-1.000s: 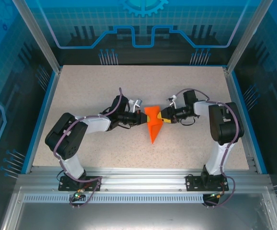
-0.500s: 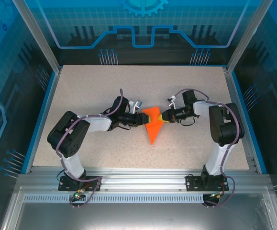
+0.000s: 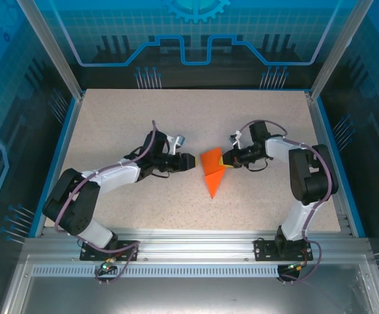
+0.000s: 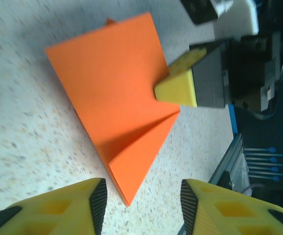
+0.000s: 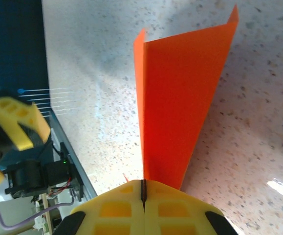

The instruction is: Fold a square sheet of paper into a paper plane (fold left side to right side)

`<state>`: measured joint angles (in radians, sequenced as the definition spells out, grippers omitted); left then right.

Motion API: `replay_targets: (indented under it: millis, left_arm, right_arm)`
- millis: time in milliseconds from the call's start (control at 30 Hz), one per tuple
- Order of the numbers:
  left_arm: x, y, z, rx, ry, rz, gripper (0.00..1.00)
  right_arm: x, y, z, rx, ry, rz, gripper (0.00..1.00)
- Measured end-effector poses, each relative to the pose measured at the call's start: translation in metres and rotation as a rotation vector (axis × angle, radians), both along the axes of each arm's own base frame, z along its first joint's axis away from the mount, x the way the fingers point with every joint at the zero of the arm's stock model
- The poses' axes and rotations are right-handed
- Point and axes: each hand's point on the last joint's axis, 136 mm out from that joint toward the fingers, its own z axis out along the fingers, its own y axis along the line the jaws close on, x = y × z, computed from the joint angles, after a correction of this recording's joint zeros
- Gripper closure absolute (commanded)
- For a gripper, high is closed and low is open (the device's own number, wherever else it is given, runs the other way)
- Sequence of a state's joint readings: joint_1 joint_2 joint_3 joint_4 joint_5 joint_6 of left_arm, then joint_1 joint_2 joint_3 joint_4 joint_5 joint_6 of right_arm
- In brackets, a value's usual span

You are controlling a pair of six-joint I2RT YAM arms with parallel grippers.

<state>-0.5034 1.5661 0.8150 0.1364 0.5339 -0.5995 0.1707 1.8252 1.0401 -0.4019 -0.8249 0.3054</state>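
The orange-red paper plane [image 3: 211,171] is a folded wedge at mid-table, its tip pointing to the near edge. My right gripper [image 3: 223,159] is shut on its right edge. In the right wrist view the paper plane [image 5: 180,103] rises on edge from my right gripper [image 5: 142,196], one flap standing upright. My left gripper [image 3: 189,161] is open, just left of the paper and not touching it. In the left wrist view the paper plane [image 4: 112,88] lies ahead of my left gripper [image 4: 141,208], with its tip between the open jaws and the right gripper's yellow fingertips [image 4: 176,89] on its far edge.
The speckled table [image 3: 110,118] has a blue rim [image 3: 57,167] and aluminium posts at its corners. Both arm bases sit on the metal rail [image 3: 189,252] at the near edge. Free tabletop lies behind and in front of the paper.
My left gripper has drawn back to the left, off the paper's left edge, and its arm has swung out leftward. The right gripper has closed on the paper, which shifted slightly.
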Motion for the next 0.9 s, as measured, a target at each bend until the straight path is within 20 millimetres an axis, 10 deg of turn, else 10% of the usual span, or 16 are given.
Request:
replay_targets:
  millis: [233, 433, 900]
  left_arm:
    - [-0.023, -0.037, -0.049, 0.055, 0.122, -0.091, 0.61]
    - [-0.012, -0.062, -0.052, 0.056, 0.114, -0.120, 0.65]
    - [-0.005, -0.061, -0.092, 0.136, 0.182, -0.092, 0.71]
  right_arm:
    - [0.000, -0.007, -0.011, -0.069, 0.027, -0.031, 1.00]
    - [0.000, -0.009, -0.015, -0.095, 0.034, -0.041, 1.00]
    - [-0.008, -0.013, -0.020, -0.126, 0.081, -0.044, 0.77]
